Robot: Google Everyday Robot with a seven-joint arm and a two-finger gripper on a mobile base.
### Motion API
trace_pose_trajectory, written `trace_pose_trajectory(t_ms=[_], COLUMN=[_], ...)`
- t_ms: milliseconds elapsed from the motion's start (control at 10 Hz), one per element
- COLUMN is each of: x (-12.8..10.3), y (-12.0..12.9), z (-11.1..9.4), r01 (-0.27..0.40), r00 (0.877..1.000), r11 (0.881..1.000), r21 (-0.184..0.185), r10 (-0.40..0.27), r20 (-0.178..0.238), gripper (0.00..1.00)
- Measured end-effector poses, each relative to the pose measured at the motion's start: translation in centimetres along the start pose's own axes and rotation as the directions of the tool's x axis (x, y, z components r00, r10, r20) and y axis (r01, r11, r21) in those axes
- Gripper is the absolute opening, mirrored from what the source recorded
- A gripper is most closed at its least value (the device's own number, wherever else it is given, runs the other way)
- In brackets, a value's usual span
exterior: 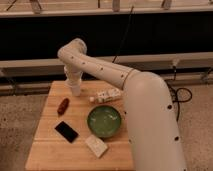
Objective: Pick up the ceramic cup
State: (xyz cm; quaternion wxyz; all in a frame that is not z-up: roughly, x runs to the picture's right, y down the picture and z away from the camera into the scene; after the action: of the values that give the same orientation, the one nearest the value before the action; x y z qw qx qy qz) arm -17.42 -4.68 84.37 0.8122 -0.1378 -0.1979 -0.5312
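Observation:
My gripper (75,89) hangs at the end of the white arm above the far left part of the wooden table (45,150). A small white shape sits below its lower tip, touching the table top. This is the ceramic cup, not part of the gripper. No other plain white cup shows anywhere on the table. The wide green bowl (104,121) stands in the middle of the table, to the right of and nearer than the gripper.
A white bottle (107,95) lies on its side behind the bowl. A red-brown object (63,105) lies just in front of the gripper. A black phone (66,131) and a small white box (96,146) lie near the front. My arm's bulk covers the table's right side.

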Motion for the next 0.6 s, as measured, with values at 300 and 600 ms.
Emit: trace_pose_trajectory(t_ms=[300,600], x=[1.7,2.5], y=[0.5,1.3], z=[0.3,1.6], r01=[-0.027,-0.05], r00=[1.0,0.999], r11=[0.999,0.996], r21=[-0.046,-0.08], r10=[0.026,0.049], r20=[-0.016,-0.011], gripper=[0.8,0.8])
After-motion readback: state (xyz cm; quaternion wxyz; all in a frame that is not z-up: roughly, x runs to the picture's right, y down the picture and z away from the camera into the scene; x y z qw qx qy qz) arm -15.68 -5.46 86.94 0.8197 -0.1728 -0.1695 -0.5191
